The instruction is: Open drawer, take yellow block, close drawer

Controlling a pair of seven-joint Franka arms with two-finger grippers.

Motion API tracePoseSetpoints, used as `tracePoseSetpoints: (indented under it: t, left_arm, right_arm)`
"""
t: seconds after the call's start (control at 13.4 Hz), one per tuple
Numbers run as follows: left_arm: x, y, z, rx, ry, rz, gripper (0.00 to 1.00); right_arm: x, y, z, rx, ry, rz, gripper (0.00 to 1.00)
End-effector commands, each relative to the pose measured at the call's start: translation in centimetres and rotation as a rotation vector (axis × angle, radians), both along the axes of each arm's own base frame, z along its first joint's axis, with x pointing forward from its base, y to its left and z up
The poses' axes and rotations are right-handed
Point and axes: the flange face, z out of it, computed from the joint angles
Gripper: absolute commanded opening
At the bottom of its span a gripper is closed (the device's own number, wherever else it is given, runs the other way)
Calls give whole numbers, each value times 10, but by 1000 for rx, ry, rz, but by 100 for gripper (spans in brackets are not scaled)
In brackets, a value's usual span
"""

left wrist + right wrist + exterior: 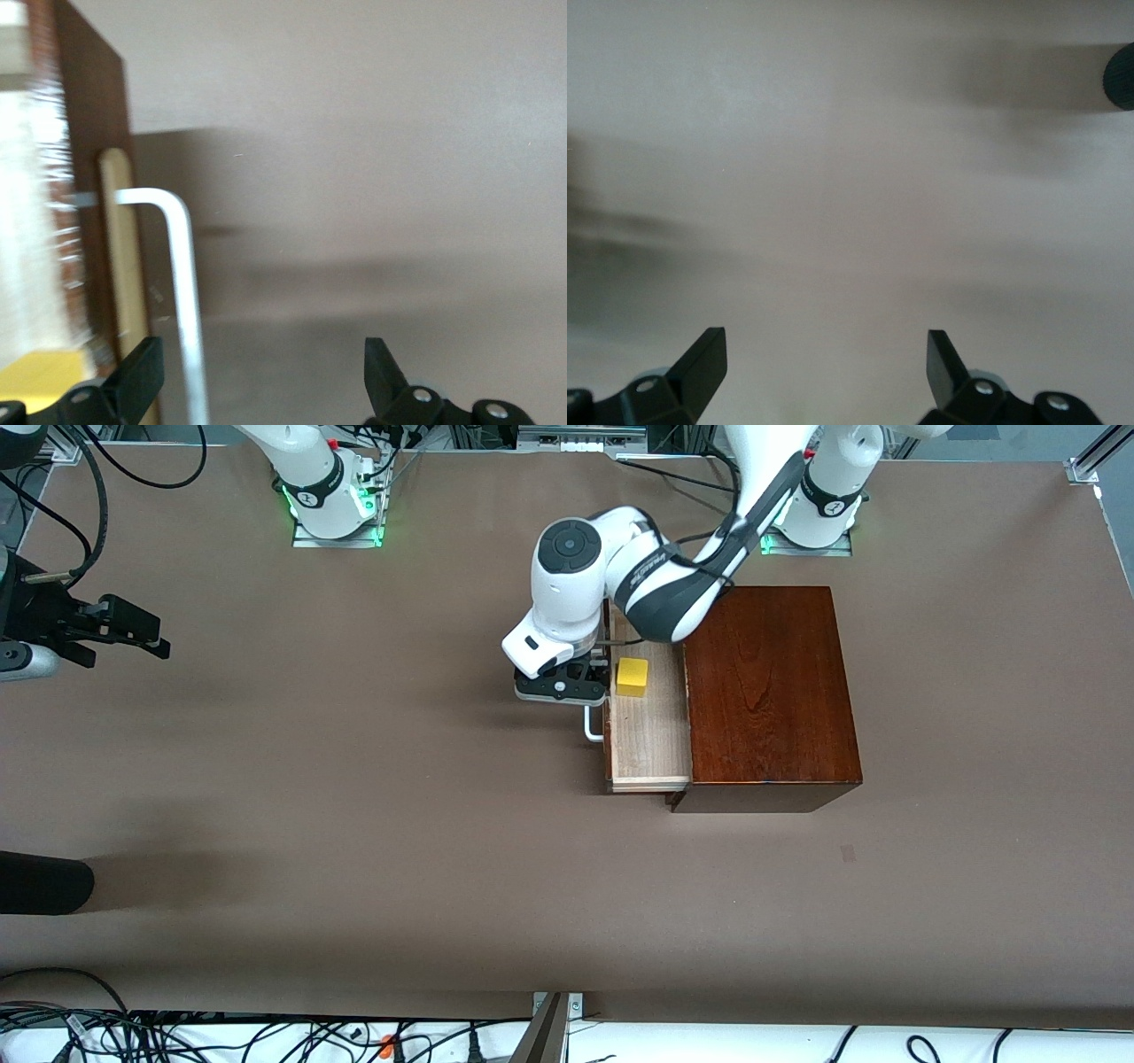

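drawer (649, 731): pulled partly out of dark wooden box (769, 691) toward right arm's end of worktop (354, 824); pale wood floor showing
handle (592, 724): white bar on drawer front; in left wrist view (182, 292) between the spread fingers, close to one finger, contact unclear
yellow block (632, 677): on drawer floor, at the end farther from front camera; just beside left hand, apart from it, drawer front between them
left hand (560, 687): low at drawer front, over the handle end farther from front camera; fingers (137, 376) spread, pinching nothing
right hand (133, 631): waiting over bare worktop at right arm's end, well apart from drawer; fingers (700, 363) spread wide, nothing between
dark rounded object (40, 883): at worktop edge, right arm's end, nearer front camera
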Motion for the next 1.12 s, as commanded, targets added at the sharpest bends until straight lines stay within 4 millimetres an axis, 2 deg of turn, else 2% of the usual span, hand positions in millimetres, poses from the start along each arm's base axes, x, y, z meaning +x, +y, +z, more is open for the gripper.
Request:
tracePoseSetpoints:
  t: [0.0, 0.15, 0.22, 0.37, 0.52, 0.67, 0.82, 0.97, 1.05]
  left_arm:
    - [7, 28, 73, 50, 40, 12, 100]
    - [24, 63, 108, 95, 69, 58, 100]
    - [37, 85, 119, 107, 80, 66, 100]
    - [60, 134, 137, 127, 100, 58, 100]
    - [84, 190, 153, 133, 118, 75, 100]
    - [91, 230, 170, 151, 129, 94, 100]
    - [106, 289, 191, 133, 127, 75, 100]
    - [109, 335, 208, 132, 143, -34, 100]
    - [110, 351, 208, 136, 169, -76, 100]
  right_arm:
    - [0, 2, 2, 19, 7, 10, 100]
    - [6, 3, -12, 14, 32, 15, 100]
    - [6, 6, -18, 10, 54, 20, 100]
    - [4, 23, -22, 18, 82, 49, 100]
    - [-1, 57, -36, 9, 147, 113, 100]
    - [-7, 119, -37, 14, 140, 284, 100]
    - [-28, 206, -41, 10, 135, 472, 100]
    - [-50, 297, -51, -7, 55, 623, 100]
    - [-58, 329, -59, -18, 21, 680, 100]
